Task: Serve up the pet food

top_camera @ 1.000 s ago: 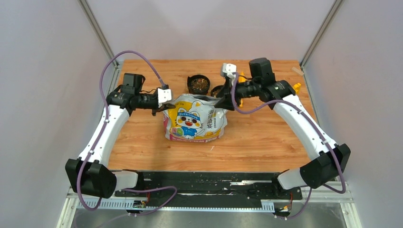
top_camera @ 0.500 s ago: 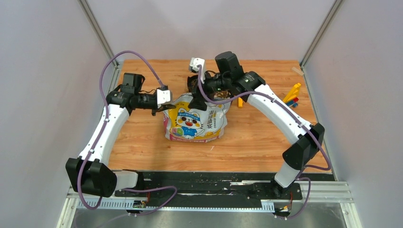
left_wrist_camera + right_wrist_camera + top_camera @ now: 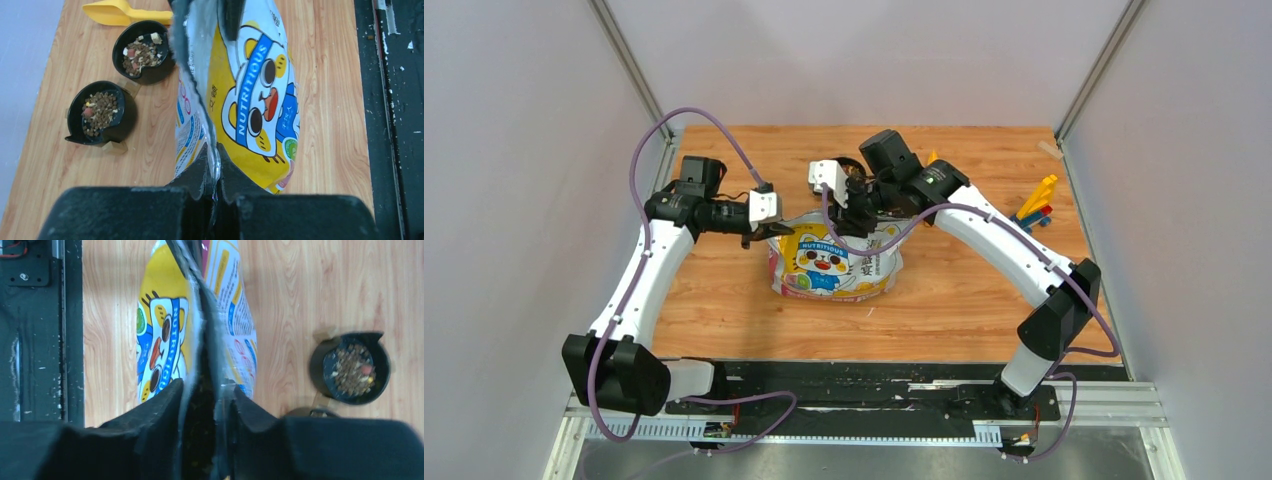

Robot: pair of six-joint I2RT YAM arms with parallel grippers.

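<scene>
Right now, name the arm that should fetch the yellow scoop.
Likely right. The left gripper is clamped on the bag at its edge; the right gripper merely sits astride its mouth, and the scoop lies nearer that arm.

The left arm [image 3: 646,275] and the right arm [image 3: 1004,240] look alike. Each has long white parts with smooth edges, joined by fat black parts. A purple cable [image 3: 686,110] loops along each one. A little white box [image 3: 763,205] sits near each wrist. The right arm shows a tiny green light [image 3: 931,181]. The left end effector [image 3: 214,160] and the right end effector [image 3: 205,390] have thick black fingers.
</scene>
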